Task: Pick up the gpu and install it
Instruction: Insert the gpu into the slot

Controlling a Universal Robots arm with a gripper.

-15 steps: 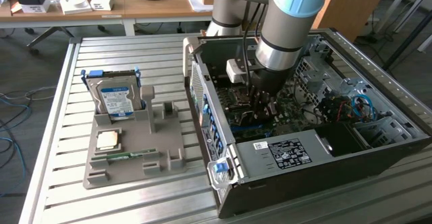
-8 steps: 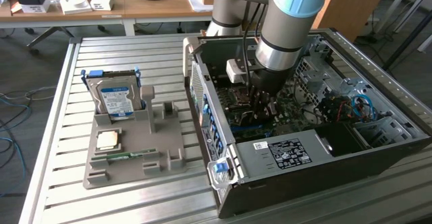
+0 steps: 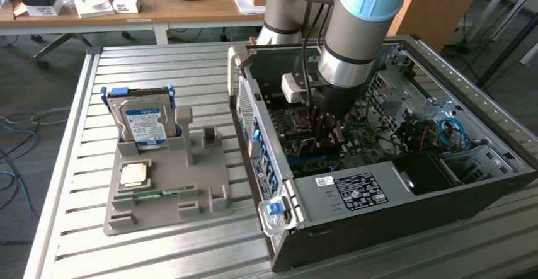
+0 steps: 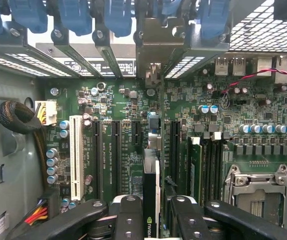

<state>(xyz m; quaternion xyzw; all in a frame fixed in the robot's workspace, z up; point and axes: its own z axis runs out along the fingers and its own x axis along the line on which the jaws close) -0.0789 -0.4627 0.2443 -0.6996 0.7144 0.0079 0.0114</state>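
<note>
In the wrist view the gpu [image 4: 150,192] shows edge-on as a thin black card with a greyish edge. It is clamped between the black fingers [image 4: 128,217] of my gripper [image 4: 151,222], which is shut on it. The card stands upright over the green motherboard [image 4: 118,100], in line with the long black expansion slots [image 4: 114,155], and its far end points at the rear bracket openings [image 4: 151,55]. Whether it sits in a slot cannot be told. In the exterior view my gripper [image 3: 324,137] reaches down inside the open computer case [image 3: 370,194].
Blue slot latches [image 4: 73,15] line the case's rear wall. A CPU socket [image 4: 256,192] and a cable bundle [image 4: 18,117] flank the slots. On the slatted table [image 3: 126,65], a grey fixture tray [image 3: 168,213] holds the hard drive [image 3: 143,121] and a green memory stick [image 3: 155,195].
</note>
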